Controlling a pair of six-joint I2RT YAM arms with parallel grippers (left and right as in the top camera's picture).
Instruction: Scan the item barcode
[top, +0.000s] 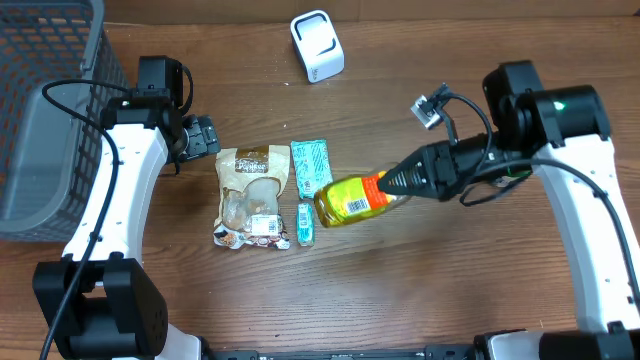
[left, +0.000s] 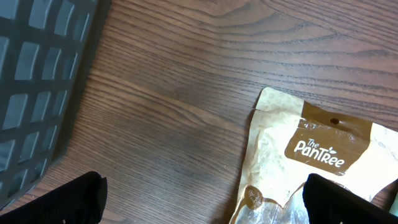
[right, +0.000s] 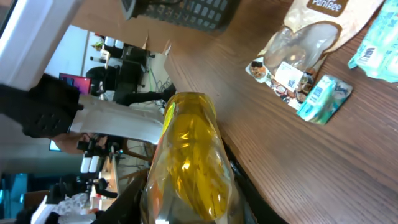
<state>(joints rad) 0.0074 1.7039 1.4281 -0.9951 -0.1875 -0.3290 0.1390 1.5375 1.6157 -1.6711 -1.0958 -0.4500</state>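
A yellow bottle (top: 350, 200) of clear golden liquid is held high above the table's middle, lying sideways, with a white barcode label (top: 353, 207) facing up. My right gripper (top: 395, 188) is shut on its neck end; in the right wrist view the bottle (right: 189, 155) fills the space between the black fingers (right: 132, 200). A white scanner (top: 317, 46) stands at the back of the table, apart from the bottle. My left gripper (top: 205, 137) is open and empty, at the top left corner of a tan snack pouch (top: 252, 195), whose upper edge (left: 317, 149) shows in the left wrist view.
A green packet (top: 311, 165) and a small teal pack (top: 306, 224) lie between the pouch and the bottle. A grey mesh basket (top: 40, 110) fills the far left; its wall (left: 37, 81) is close to the left gripper (left: 208, 199).
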